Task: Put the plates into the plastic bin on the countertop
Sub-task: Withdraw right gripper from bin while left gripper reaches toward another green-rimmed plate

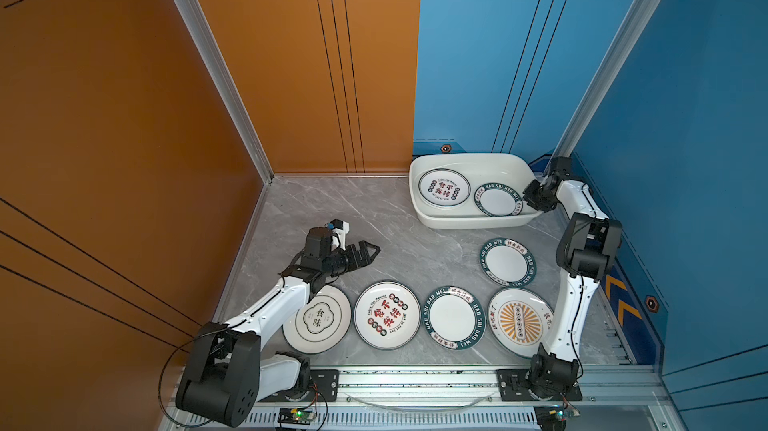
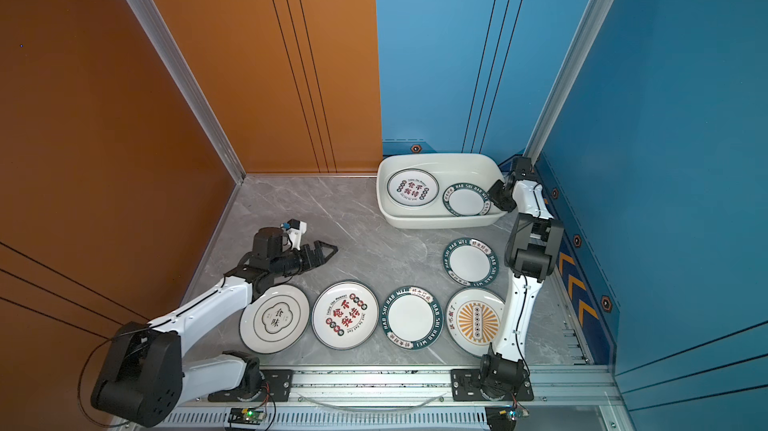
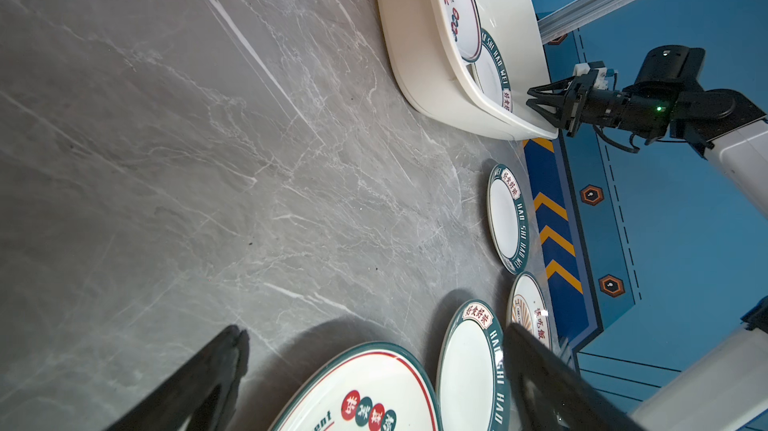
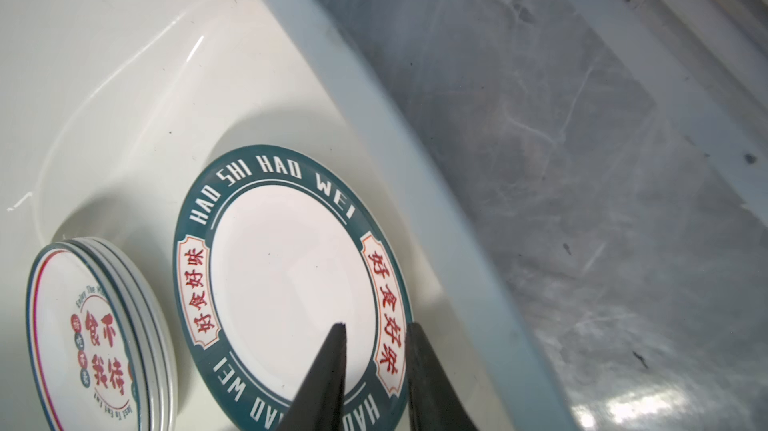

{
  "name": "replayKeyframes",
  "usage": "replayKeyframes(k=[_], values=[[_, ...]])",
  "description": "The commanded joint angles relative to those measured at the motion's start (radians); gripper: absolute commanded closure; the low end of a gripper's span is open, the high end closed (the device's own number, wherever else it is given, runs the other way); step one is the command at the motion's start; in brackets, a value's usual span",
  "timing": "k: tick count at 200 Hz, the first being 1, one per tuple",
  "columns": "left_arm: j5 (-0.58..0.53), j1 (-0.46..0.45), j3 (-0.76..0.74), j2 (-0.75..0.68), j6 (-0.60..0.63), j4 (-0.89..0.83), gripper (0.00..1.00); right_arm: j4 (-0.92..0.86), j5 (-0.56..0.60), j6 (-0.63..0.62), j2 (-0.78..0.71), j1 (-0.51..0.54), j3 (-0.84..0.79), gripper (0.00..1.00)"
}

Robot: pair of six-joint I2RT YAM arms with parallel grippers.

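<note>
The white plastic bin [image 1: 465, 157] stands at the back right of the grey countertop [image 1: 332, 208]. Inside it lie a stack of red-lettered plates [image 1: 443, 187] and a small teal-rimmed plate [image 1: 498, 200]. My right gripper [image 1: 528, 196] reaches in over the bin's right end. In the right wrist view its fingers [image 4: 332, 366] stand slightly apart, one on each side of that small plate's rim [image 4: 291, 283], and the plate rests on the bin floor. My left gripper [image 1: 372, 254] hangs wide open and empty over bare countertop, just behind the front row of plates [image 1: 386, 314].
Several plates lie on the countertop: a row along the front edge [image 1: 317, 318], [image 1: 454, 317], [image 1: 519, 321] and one small teal-rimmed plate [image 1: 508, 261] in front of the bin. Orange and blue walls close in the left, back and right sides. An aluminium rail [image 1: 415, 383] runs along the front.
</note>
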Motion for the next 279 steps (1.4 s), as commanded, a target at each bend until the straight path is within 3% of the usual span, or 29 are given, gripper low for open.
replayKeyframes(k=[1,46,84,163,279], values=[[0.014,-0.028,0.011,-0.011,-0.007,0.003,0.02,0.031,0.019,-0.009,-0.171,0.036,-0.048,0.71],[-0.043,-0.130,0.099,0.005,-0.001,-0.053,0.02,0.116,0.023,-0.031,-0.389,0.127,-0.221,0.67],[-0.098,-0.239,0.179,0.066,-0.013,-0.055,0.02,0.214,0.030,-0.036,-0.580,0.183,-0.491,0.65],[-0.156,-0.481,0.455,0.376,-0.037,-0.009,0.01,0.337,0.036,-0.057,-0.879,0.229,-0.951,0.63],[-0.134,-0.612,0.896,0.881,-0.121,0.011,0.10,0.368,-0.039,-0.095,-1.018,0.136,-1.162,0.61]])
